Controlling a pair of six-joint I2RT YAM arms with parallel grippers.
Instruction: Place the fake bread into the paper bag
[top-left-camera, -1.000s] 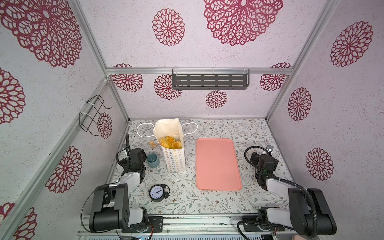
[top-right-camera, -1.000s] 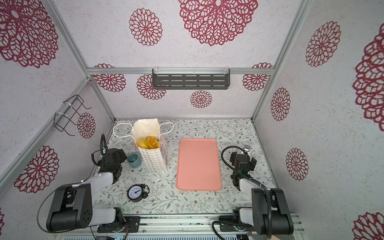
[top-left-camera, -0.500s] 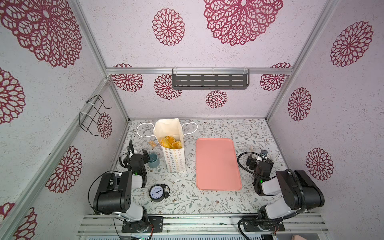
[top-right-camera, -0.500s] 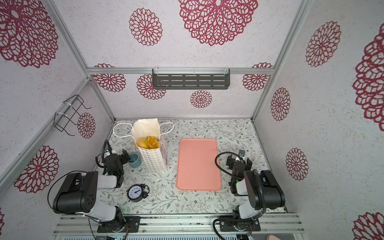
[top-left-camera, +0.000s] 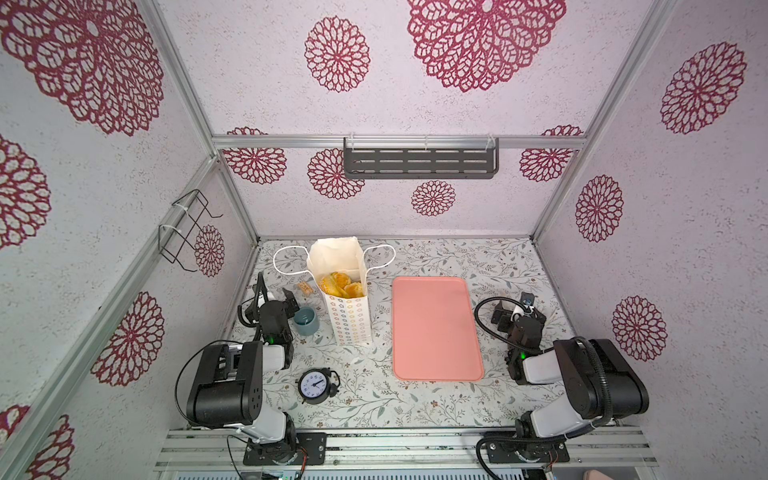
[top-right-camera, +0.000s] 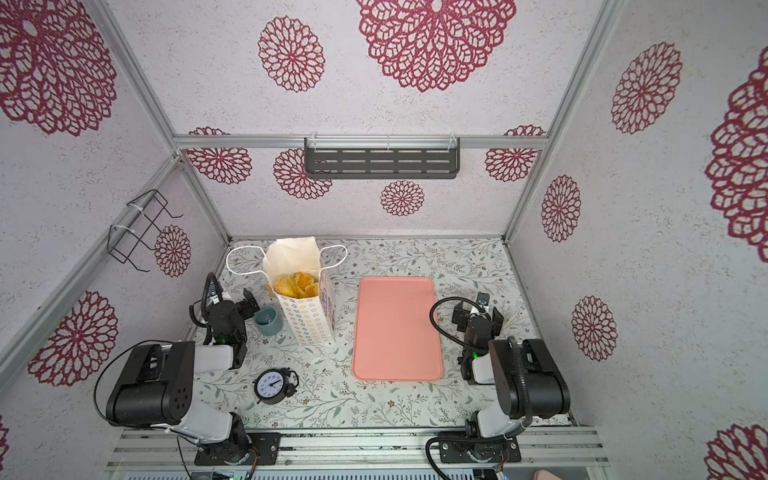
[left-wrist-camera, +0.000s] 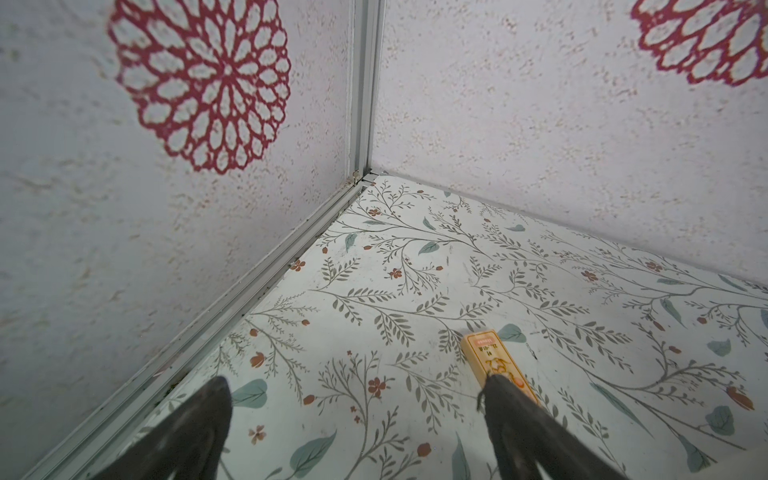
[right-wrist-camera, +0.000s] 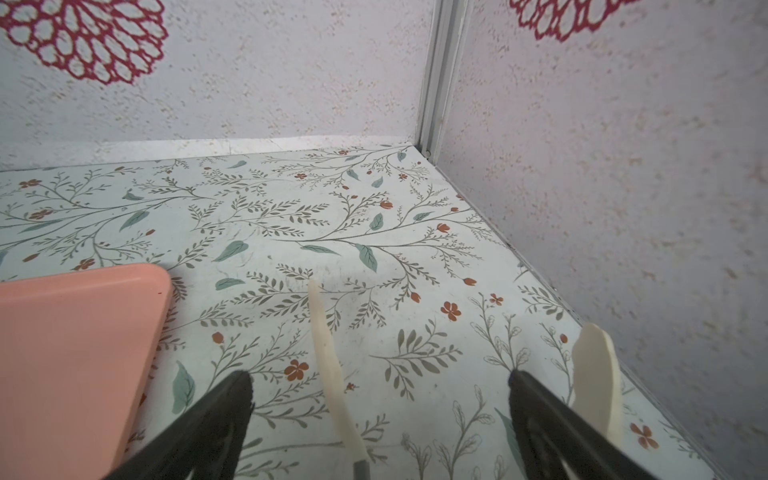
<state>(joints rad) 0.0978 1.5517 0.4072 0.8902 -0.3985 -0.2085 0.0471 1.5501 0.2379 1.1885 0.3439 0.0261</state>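
Above floral tabletop (top-left-camera: 374, 399), left pincer (left-wrist-camera: 353, 386) and right pincer (right-wrist-camera: 380, 376) gape empty.

A white paper bag (top-right-camera: 311, 322) stands upright on the floral table (top-right-camera: 386, 405) with its mouth open and golden fake bread (top-right-camera: 297, 284) piled inside. A blue-grey cup (top-right-camera: 268, 321) sits just left of the bag, and a black alarm clock (top-right-camera: 272, 385) stands nearer the front. A bare pink tray (top-right-camera: 397, 328) lies right of the bag. The left gripper (top-right-camera: 232, 298) hovers beside the cup and the right gripper (top-right-camera: 478, 313) beside the tray, both spread wide and empty.
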